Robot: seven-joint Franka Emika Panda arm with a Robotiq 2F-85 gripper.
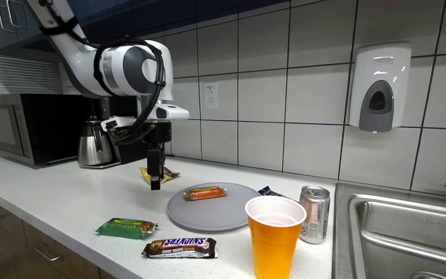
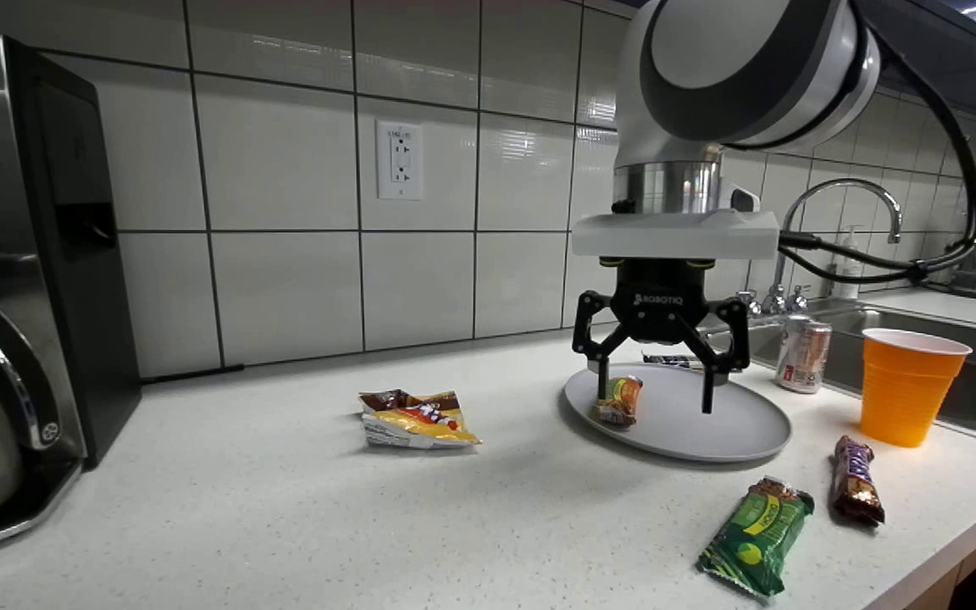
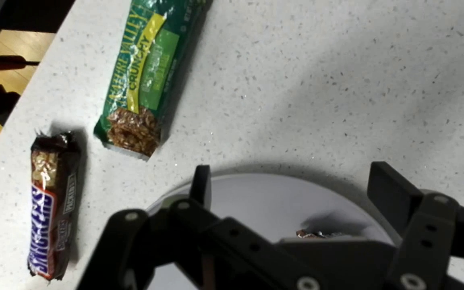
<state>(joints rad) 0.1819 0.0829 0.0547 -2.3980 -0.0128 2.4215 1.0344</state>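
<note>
My gripper (image 2: 656, 391) hangs fingers down over the counter, open with nothing between its fingertips. In the wrist view the gripper (image 3: 292, 181) spans the rim of a grey plate (image 3: 252, 197). On that plate (image 1: 215, 219) lies an orange-wrapped bar (image 1: 205, 193); in an exterior view one finger overlaps this bar (image 2: 623, 398), apparently from above. Most of it is hidden in the wrist view. A green Nature Valley bar (image 3: 147, 72) and a brown Snickers bar (image 3: 50, 209) lie on the counter beside the plate. A yellow and brown snack bag (image 2: 420, 421) lies apart from them.
An orange cup (image 1: 275, 244) and a silver can (image 1: 315, 217) stand near the metal sink (image 1: 341, 232). Behind the plate lies a dark blue wrapper (image 1: 269, 191). A steel coffee pot (image 1: 94, 145) and a microwave (image 1: 52, 124) stand by the tiled wall (image 1: 261, 143).
</note>
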